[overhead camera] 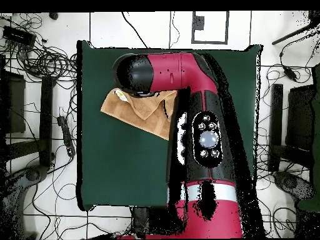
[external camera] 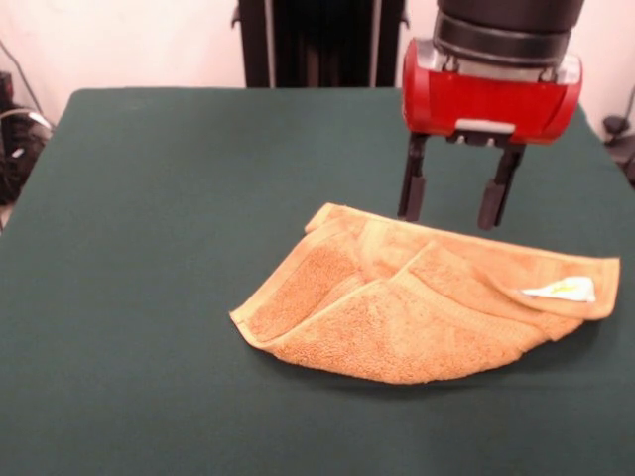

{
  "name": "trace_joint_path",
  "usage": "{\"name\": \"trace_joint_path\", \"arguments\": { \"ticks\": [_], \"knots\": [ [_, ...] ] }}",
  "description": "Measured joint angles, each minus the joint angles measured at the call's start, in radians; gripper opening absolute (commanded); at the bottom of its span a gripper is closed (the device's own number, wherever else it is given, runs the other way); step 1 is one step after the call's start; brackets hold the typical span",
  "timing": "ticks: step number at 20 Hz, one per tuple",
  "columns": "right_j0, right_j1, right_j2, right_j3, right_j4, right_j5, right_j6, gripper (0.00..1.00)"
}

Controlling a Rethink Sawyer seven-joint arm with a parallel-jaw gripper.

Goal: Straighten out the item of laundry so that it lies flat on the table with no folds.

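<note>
The orange-yellow towel point(external camera: 417, 307) lies on the dark green table point(external camera: 149, 248), folded over on itself with several creased layers. Its white label point(external camera: 561, 290) shows at its right end. My gripper point(external camera: 454, 203) hangs open and empty just above the towel's far edge, not touching it. In the overhead view the towel point(overhead camera: 144, 109) shows at the table's point(overhead camera: 125, 175) upper left, partly hidden under the red arm point(overhead camera: 200, 125). The gripper itself is hidden there under the arm's head.
Bare green table surface lies to the left and front of the towel in the front view. Cables and dark stands point(overhead camera: 37, 94) surround the table on the floor. The robot's pedestal point(external camera: 317, 40) stands at the table's far side.
</note>
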Motion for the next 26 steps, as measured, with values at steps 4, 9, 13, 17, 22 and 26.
{"name": "trace_joint_path", "arguments": {
  "ticks": [4,9,13,17,22,26],
  "knots": [
    [0.0,0.017,0.0,0.0,0.0,0.0,0.0,1.0],
    [0.0,0.039,0.0,0.0,0.0,0.0,0.0,1.0],
    [0.0,0.053,0.0,0.0,0.0,0.001,0.0,1.0],
    [0.0,0.069,0.0,0.0,0.002,0.018,0.0,1.0],
    [0.0,0.092,0.0,0.0,0.01,0.069,0.0,1.0],
    [0.0,0.112,0.0,0.0,0.019,0.145,0.0,1.0]
  ]
}}
